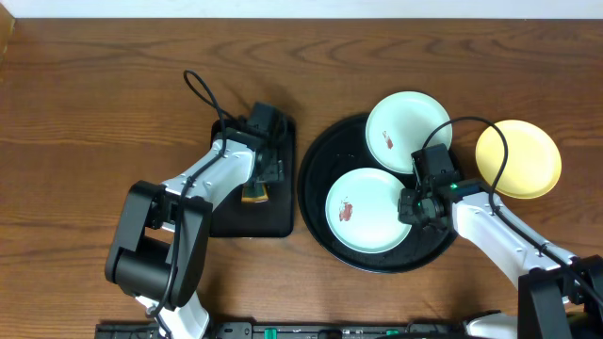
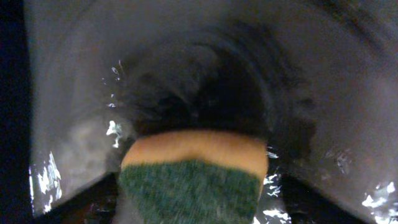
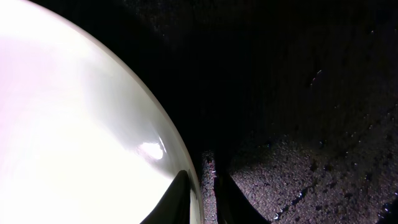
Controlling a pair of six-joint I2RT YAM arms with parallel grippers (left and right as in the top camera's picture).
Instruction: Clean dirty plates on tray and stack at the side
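Note:
Two mint-white plates with red-brown smears lie on the round black tray [image 1: 316, 202]: one at the back [image 1: 408, 132] overlapping the rim, one in front [image 1: 367, 209]. A pale yellow plate [image 1: 518, 158] sits on the table to the tray's right. My right gripper [image 1: 412, 202] [image 3: 202, 177] stands nearly shut astride the front plate's [image 3: 74, 124] right rim, one finger [image 3: 180, 199] over its face. My left gripper [image 1: 259, 179] [image 2: 193, 211] hangs wide over a green-and-yellow sponge [image 1: 252, 195] [image 2: 193, 180], which sits between its jaws. The left fingers themselves are lost in dark blur.
The sponge lies in a small rectangular black tray [image 1: 273, 221] [image 2: 74, 93], wet and glinting, left of the round tray. The tray floor [image 3: 311, 155] is speckled with droplets. Cables loop above both arms. Bare wooden table [image 1: 94, 94] surrounds everything.

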